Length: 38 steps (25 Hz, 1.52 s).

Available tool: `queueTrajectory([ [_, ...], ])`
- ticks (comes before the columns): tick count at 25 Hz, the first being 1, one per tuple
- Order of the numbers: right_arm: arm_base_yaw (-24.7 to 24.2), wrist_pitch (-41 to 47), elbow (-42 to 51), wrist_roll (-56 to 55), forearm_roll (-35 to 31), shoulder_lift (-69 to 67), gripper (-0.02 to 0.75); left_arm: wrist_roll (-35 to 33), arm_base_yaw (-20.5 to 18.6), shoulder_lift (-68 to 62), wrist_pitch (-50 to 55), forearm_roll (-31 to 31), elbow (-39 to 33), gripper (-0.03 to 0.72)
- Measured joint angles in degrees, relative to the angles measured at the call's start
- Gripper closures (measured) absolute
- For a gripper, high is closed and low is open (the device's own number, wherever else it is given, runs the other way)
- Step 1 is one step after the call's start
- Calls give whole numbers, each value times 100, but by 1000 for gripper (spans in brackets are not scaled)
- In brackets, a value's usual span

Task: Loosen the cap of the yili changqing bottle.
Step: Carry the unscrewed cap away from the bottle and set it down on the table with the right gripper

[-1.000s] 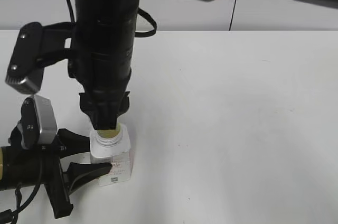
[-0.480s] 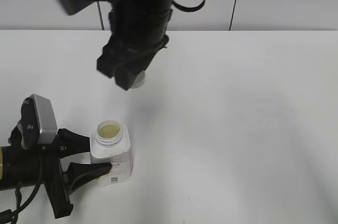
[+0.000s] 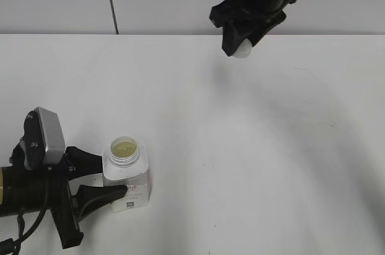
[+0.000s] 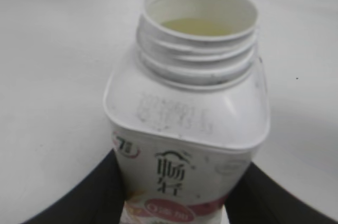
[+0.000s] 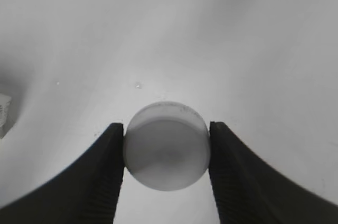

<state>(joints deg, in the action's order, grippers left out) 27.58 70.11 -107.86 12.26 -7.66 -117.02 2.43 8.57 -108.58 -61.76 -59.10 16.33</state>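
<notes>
One cap (image 5: 166,152), white and round, pinched between the two black fingers (image 5: 108,176) of the right gripper (image 3: 240,46), high above the far right of the table (image 3: 252,147). Off the bottle altogether. In the exterior view only a pale sliver (image 3: 243,50) peeking under the jaws, probably the rim.

One yili changqing bottle (image 3: 126,174), well apart from that gripper, down at the near left. Upright, neck open, threads bare (image 4: 198,57), yellowish liquid showing inside. Pale label with pink print facing the left wrist camera.

Clamped at the body by the left gripper (image 3: 96,177), one dark finger (image 4: 87,197) on each flank, both pressed against the label sides.

Two arms, two grippers, each closed on its own item. Nothing else countable on the white surface.
</notes>
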Motion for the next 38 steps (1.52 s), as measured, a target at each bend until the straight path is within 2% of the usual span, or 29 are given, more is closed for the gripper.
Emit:
queueTrajectory([
  [7,-864,-6,862,-257,-79,6,352,0,0,0,0,0,0,340],
  [10,-1040,-25,1413,-361,-79,6,352,0,0,0,0,0,0,340],
  [20,-1050,-1922,3474,-576,-330,6,352,0,0,0,-5,0,0,340],
  [25,-1050,-2548,3854,-592,-356,6,352,-5,0,0,-5,0,0,340],
  [30,-1050,-2703,3853,-592,-361,6,352,-5,0,0,-10,0,0,340],
  [32,-1050,-2703,3853,-592,-361,6,325,-5,0,0,-10,0,0,340],
  [36,-1050,-2698,3853,-592,-366,6,170,-5,0,0,-10,0,0,340],
  [38,-1050,-2685,3853,-592,-366,6,150,-5,0,0,-10,0,0,340],
])
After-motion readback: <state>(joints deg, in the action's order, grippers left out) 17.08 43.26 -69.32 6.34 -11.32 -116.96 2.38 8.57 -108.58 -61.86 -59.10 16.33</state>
